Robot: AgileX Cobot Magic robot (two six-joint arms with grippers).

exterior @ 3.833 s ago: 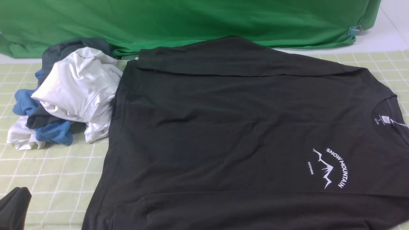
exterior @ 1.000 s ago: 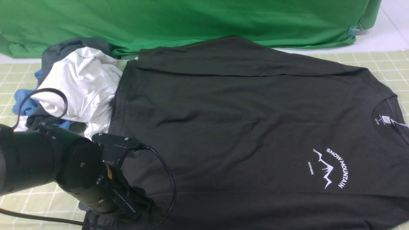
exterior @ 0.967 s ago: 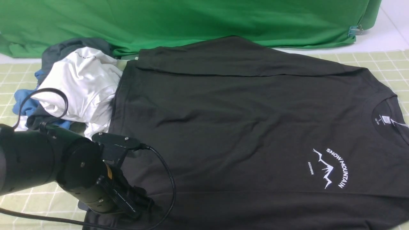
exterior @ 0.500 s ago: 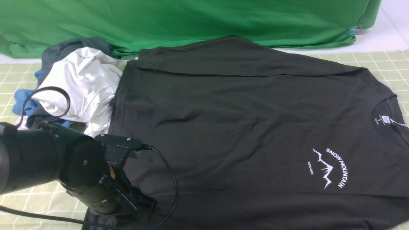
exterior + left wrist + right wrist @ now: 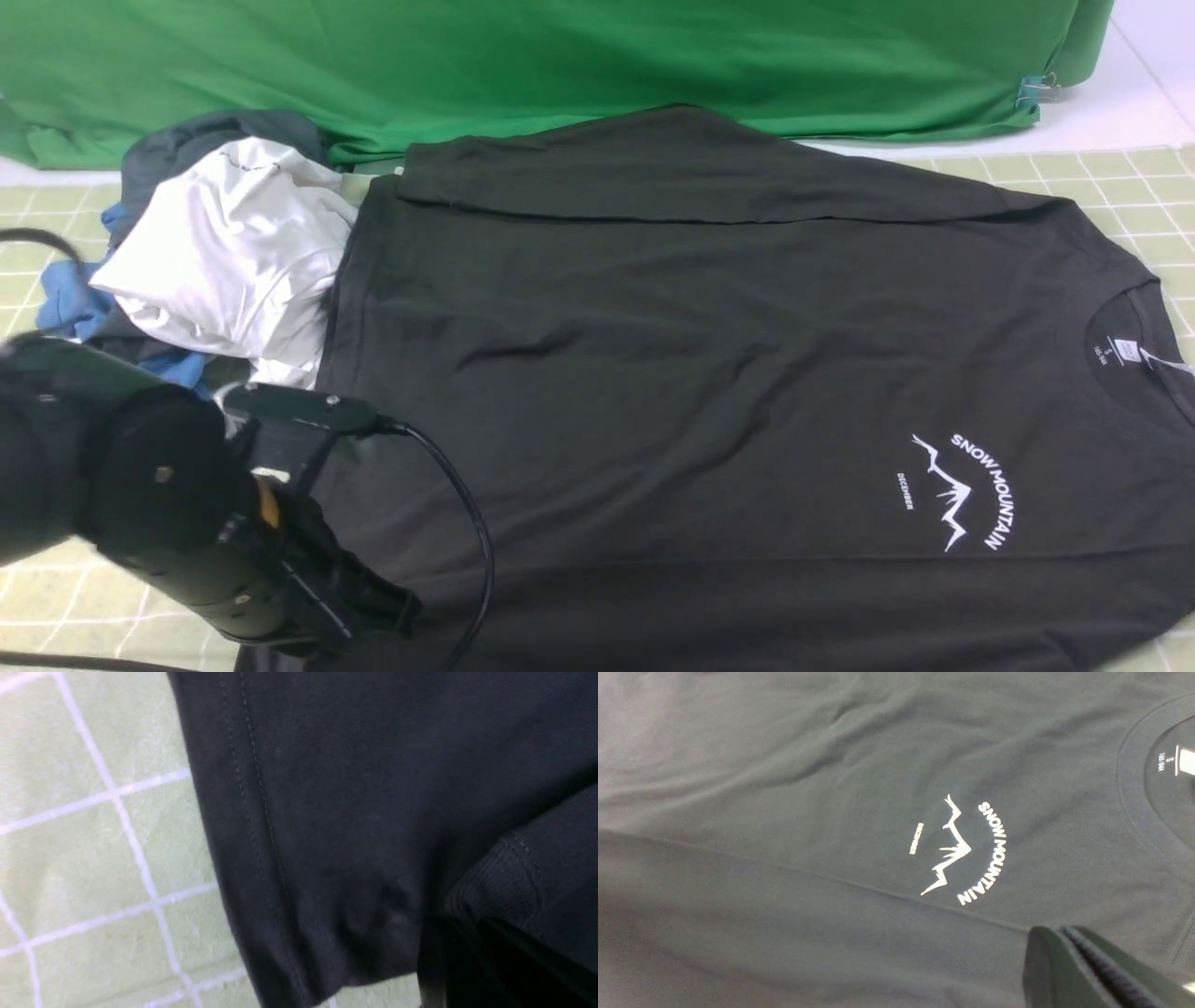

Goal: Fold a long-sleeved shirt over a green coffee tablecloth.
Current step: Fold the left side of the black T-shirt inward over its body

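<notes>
Resting on the near-left hem corner of the long-sleeved shirt [image 5: 700, 373], left tool [image 5: 390, 611]: closed. Long axis runs toward the tabletop's [image 5: 1111, 117] right edge; right tool [image 5: 1057, 945] closed, empty.

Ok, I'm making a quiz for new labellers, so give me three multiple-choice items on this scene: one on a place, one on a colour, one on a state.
1. The pile of garments lies by which part of the long-sleeved shirt?
A) the collar end
B) the hem end, on the robot's left
C) on top of the chest print

2. The logo on the shirt is printed in:
A) red
B) yellow
C) white

3. The right tool is:
A) shut and empty
B) wide open
C) clamped on a blue garment

Key:
1 B: the front view shows the pile next to the hem side.
2 C: the letters and the mountain are white.
3 A: the right wrist view shows its fingers pressed together with nothing between them.
</notes>
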